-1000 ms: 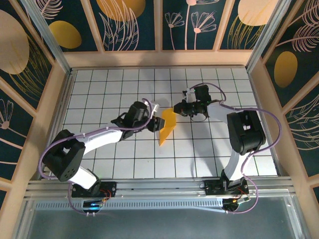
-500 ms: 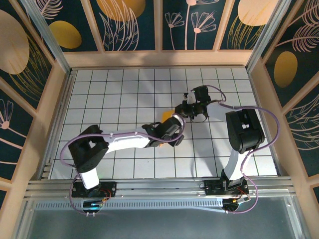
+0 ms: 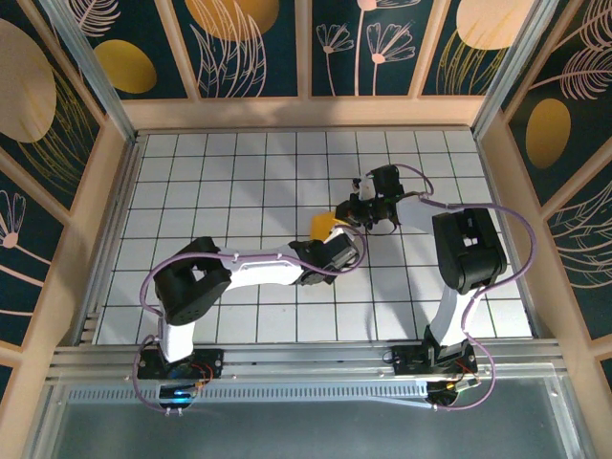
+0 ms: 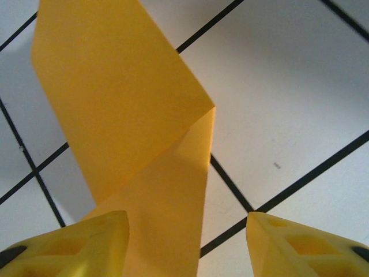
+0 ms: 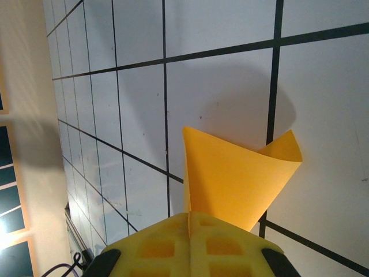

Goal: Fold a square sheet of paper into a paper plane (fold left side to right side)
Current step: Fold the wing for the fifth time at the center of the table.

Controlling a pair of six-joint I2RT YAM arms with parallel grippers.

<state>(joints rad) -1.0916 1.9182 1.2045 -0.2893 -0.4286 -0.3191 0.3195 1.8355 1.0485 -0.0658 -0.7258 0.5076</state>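
One wrist view shows right claw clamping the square sheet of paper; another, left claw agape.

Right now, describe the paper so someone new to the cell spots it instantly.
On the white grid table, look just right of centre. The folded orange-yellow sheet of paper is held up off the tiles, pinched in the right end effector. Unlike the wall's big orange ovals, it is small and creased.
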